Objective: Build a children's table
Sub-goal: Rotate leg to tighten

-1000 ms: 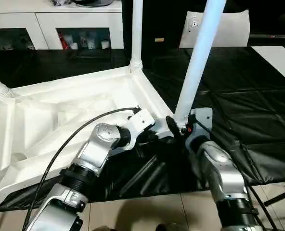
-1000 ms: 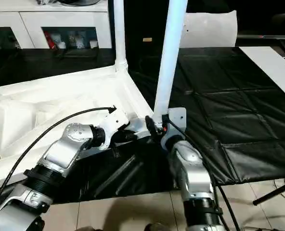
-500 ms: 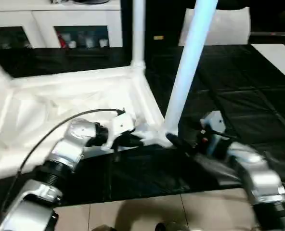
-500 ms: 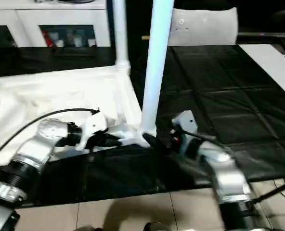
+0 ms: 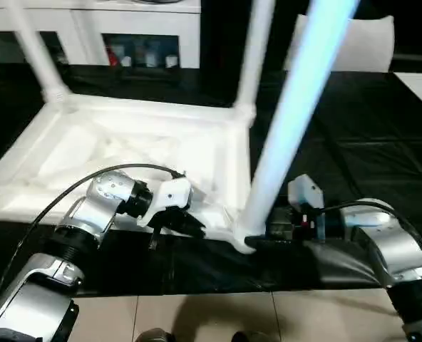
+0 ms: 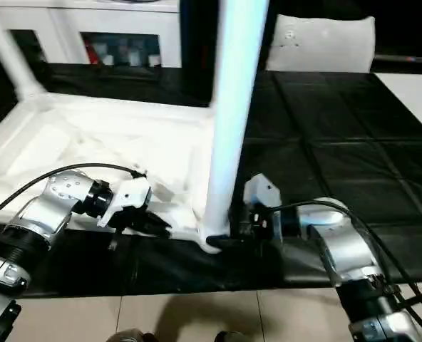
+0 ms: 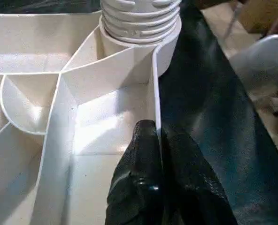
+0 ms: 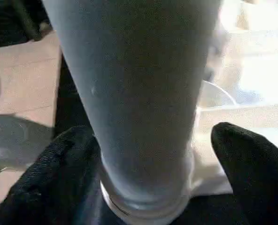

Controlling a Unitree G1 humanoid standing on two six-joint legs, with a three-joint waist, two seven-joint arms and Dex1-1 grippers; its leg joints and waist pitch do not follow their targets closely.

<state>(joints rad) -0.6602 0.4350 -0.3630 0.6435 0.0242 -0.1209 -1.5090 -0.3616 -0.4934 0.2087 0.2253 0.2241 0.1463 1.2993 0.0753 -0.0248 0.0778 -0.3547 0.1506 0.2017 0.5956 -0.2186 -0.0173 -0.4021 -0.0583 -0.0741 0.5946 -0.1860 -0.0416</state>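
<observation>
Table top (image 5: 125, 142) lies upside down, ribbed underside up, on a black sheet (image 5: 368, 121) over a raised work table. Near edge sits close to the sheet's front border, with tiled floor (image 5: 197, 317) beyond.

Legs: three stand upright in corner sockets. Far-left leg (image 5: 34, 50), far-right leg (image 5: 252, 60), near-right leg (image 5: 289, 135). The near-left corner falls outside the pictures, so the fourth leg cannot be judged.

Near-right socket (image 7: 139, 35): thread rings show above the socket mouth in the left wrist view. Judgement: this leg is started but likely not fully screwed down.

Left gripper (image 7: 160, 154): jaws pressed together, pinching the thin rim wall (image 7: 155, 93) of the top just beside that socket. Reads as steadying the top.

Right gripper (image 8: 153, 140): jaws spread wide, one finger (image 8: 251, 159) on each side of the near-right leg's base. A gap shows on at least one side, so it is straddling, not clamping.

Progress estimate: late stage. Left to do: seat the near-right leg fully, check the unseen corner, then turn the table upright.
</observation>
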